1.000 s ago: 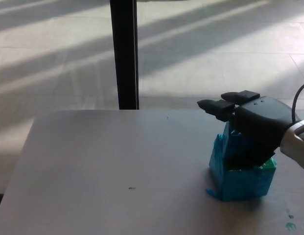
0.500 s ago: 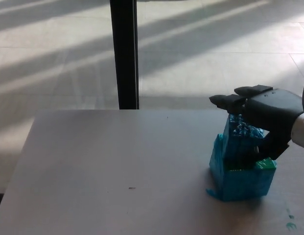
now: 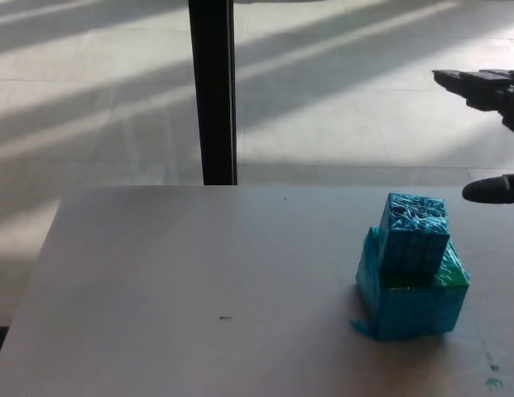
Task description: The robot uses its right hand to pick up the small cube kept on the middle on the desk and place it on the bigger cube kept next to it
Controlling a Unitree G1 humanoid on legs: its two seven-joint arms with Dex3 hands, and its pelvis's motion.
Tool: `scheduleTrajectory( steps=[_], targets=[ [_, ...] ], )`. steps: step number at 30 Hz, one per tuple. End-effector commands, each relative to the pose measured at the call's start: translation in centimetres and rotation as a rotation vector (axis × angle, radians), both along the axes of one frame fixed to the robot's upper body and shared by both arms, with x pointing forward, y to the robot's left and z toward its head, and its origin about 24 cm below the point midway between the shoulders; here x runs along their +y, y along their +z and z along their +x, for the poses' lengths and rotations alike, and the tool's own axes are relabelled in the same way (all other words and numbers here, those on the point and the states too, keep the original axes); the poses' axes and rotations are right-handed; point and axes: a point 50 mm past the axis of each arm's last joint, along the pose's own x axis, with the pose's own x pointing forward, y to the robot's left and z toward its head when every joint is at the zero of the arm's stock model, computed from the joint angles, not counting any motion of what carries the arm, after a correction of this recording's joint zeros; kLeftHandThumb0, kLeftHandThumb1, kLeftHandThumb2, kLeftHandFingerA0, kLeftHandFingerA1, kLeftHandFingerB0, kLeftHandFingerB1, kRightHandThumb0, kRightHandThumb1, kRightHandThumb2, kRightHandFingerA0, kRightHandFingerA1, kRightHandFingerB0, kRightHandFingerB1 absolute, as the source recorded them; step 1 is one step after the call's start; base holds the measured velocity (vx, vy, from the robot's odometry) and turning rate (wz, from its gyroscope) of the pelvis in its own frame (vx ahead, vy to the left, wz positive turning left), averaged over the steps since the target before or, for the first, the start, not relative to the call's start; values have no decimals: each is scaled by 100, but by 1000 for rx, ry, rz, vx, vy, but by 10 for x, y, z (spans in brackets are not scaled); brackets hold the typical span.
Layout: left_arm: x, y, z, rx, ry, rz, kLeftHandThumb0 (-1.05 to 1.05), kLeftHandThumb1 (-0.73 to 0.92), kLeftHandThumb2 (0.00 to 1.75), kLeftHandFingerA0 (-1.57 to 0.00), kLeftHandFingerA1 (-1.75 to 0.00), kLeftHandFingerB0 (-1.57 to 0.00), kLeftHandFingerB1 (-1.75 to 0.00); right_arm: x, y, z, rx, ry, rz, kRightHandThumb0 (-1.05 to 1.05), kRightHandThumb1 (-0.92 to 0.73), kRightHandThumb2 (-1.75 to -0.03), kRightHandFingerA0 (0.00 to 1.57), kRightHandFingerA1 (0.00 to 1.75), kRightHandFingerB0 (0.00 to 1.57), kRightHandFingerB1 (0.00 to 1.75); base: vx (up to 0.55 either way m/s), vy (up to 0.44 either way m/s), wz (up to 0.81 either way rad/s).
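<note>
The right hand (image 3: 488, 136) has let go and drawn up and away to the right edge of view, fingers apart and empty, clear of the small cube (image 3: 415, 234). That cube now sits upright on the bigger cube (image 3: 412, 302) at the desk's right side, so the placement appears complete. The desk (image 3: 199, 289) is plain grey with small specks; behind it stand a dark post (image 3: 212, 91) and a sunlit tiled floor (image 3: 339, 91).

Small cube (image 3: 415, 234) blue; bigger cube (image 3: 412, 304) blue, top seemingly green; desk (image 3: 199, 281) grey; hand (image 3: 488, 124) black.
</note>
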Motion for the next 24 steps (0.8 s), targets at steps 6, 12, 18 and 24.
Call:
scheduleTrajectory(
  steps=[6, 12, 18, 24],
  targets=[
    [6, 5, -6, -1, 18, 22, -67, 65, 60, -51, -63, -65, -53, -111, -44, -40, 48, -349, 416, -86, -55, -84, 0, 0, 0, 0, 0, 0, 0],
    [6, 5, -5, 28, -18, 52, -67, 67, 60, -51, -69, -62, -54, -157, -82, -71, -1, -547, 601, -83, -58, -84, 0, 0, 0, 0, 0, 0, 0],
    [6, 4, -6, 13, 17, 27, -67, 65, 59, -53, -65, -65, -56, -191, -114, -111, -85, -754, 696, -100, -71, -101, 0, 30, 0, 18, 0, 0, 0],
    [5, 3, -7, 10, 9, 26, -67, 65, 59, -52, -62, -64, -53, -214, -152, -153, -106, -990, 720, -104, -67, -112, 0, 58, 14, 53, 0, 0, 0]
  ],
)
